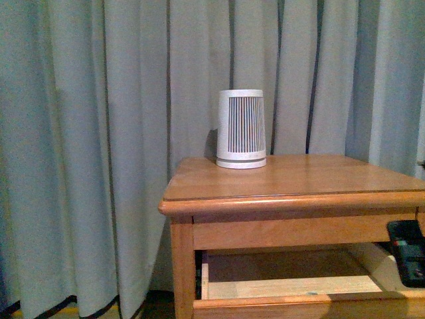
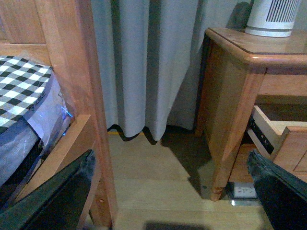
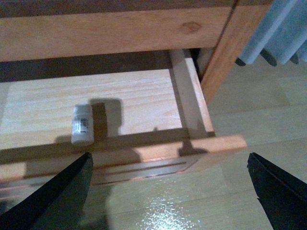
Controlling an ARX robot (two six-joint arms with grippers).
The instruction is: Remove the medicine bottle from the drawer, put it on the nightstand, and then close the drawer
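The medicine bottle point(image 3: 82, 124) sits inside the open drawer point(image 3: 144, 103), on its pale wood floor, just behind the drawer's front wall and well apart from the side wall. It is small, white and cylindrical, with a white cap on the end farther from the front wall and a label printed with dark bars. A shadow falls beside it. Whether it stands or lies cannot be told from this angle. Bare pale wood runs from the bottle across to the side wall and back under the honey-wood rail that overhangs the rear of the drawer.

The right pincer point(image 3: 169, 155) hangs open outside the drawer front, its two dark fingers spread wide, gripping nothing.

In the front view the drawer point(image 1: 285, 287) juts out below the nightstand point(image 1: 182, 266). On the counter point(image 1: 312, 176) a ribbed white device point(image 1: 241, 129) stands at the back edge, and bare wood lies in front of it up to the rounded front edge. A grey curtain point(image 1: 99, 133) hangs behind.

The left pincer point(image 2: 170, 155) is open too, holding nothing, above the wooden floor point(image 2: 153, 182) between the nightstand and a bed frame point(image 2: 81, 72) with checked cloth point(image 2: 19, 86).
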